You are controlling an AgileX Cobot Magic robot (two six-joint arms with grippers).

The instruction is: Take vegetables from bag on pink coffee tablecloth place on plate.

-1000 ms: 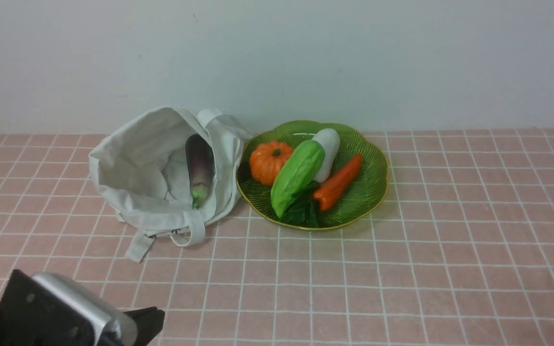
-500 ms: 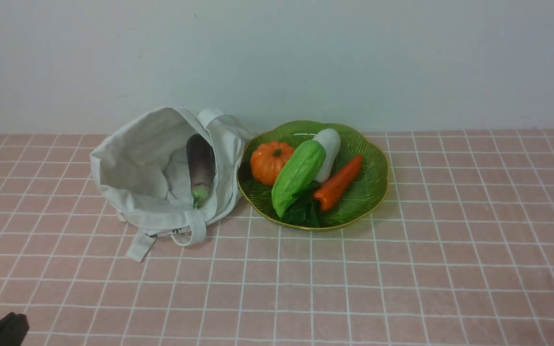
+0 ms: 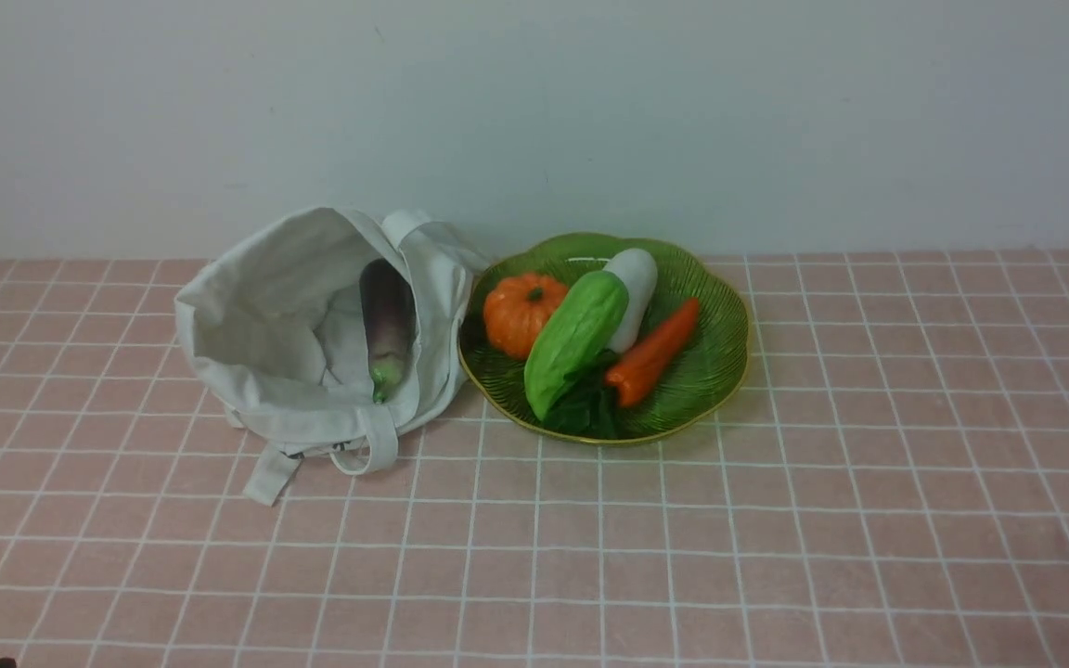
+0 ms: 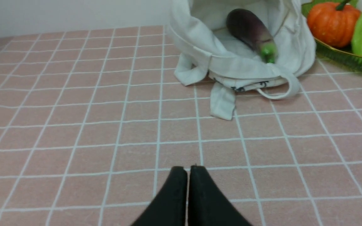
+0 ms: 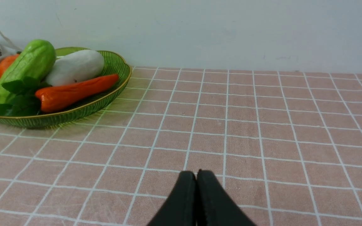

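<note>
Pink coffee tablecloth (image 3: 776, 520) still holds bag and plate; left gripper (image 4: 187, 169) withdrew.

Dark print marks show on the bag (image 4: 247, 84) near its lower edge. They are too small and creased to read.

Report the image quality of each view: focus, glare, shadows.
Front view: evenly lit and sharp, faint shadow under the plate, no strong glare. Left wrist view: soft overall, the eggplant in the bag is slightly blurred, the closed left gripper a dark silhouette. Right wrist view: crisper, mild sheen on the orange pepper, the right gripper featureless black.
</note>
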